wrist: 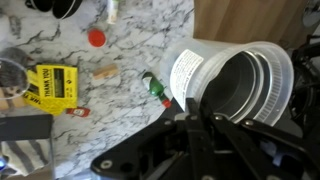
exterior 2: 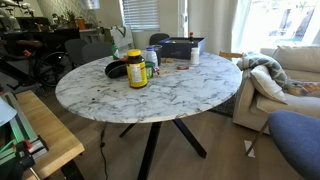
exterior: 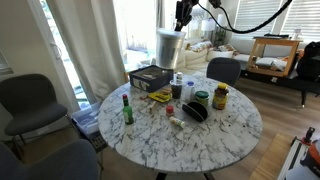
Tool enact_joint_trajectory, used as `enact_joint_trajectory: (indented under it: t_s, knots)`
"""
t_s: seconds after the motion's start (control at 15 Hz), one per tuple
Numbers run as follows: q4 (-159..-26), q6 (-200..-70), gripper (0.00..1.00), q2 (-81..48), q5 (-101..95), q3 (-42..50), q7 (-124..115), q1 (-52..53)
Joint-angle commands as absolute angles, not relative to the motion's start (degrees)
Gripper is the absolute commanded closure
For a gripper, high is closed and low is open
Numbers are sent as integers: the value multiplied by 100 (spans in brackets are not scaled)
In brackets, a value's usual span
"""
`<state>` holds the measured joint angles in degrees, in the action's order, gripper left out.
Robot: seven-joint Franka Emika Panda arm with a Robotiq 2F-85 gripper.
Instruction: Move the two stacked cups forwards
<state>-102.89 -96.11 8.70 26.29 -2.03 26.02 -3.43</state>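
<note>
I have the hand (exterior: 180, 27) pinching the two stacked cups (exterior: 169, 46) at the rim. They hang clear of the tabletop (exterior: 190, 142), above its 12 o'clock edge in an exterior view. The stack looks roughly upright there, its mouth toward the hand.

In the wrist view I look straight into the cups' dark mouth, with the nested rims showing as rings. The fingers (wrist: 190, 128) come in from 6 o'clock and close on the near wall of the stack. I read one finger as inside and one outside, but I cannot be sure.

Below the stack, at about 7 o'clock from it, a dark box (exterior: 150, 77) sits on the marble. A small green bottle (exterior: 127, 108) stands well apart, toward the tabletop's 9 o'clock side. A yellow-lidded jar (exterior: 220, 96) stands toward 3 o'clock, with a second jar (exterior: 202, 100) just beside it.

In the wrist view, a yellow packet (wrist: 52, 86) lies at 9 o'clock. A red cap (wrist: 95, 38) lies at about 10 o'clock.
</note>
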Motion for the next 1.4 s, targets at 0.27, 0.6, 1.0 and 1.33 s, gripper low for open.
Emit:
enact_joint_trajectory:
  t_s: [0.27, 0.6, 1.0, 1.33]
  knots:
    - [-12786, -9958, 99, 2252, 1579, -398, 1784, 221]
    - [-12850, -10046, 95, 2072, 1527, -298, 1703, 343]
    - [-13354, -10699, 99, 1893, 2001, -461, 1257, 489]
    - [-14231, -13013, 99, 1628, 1717, -1049, -28, 717]
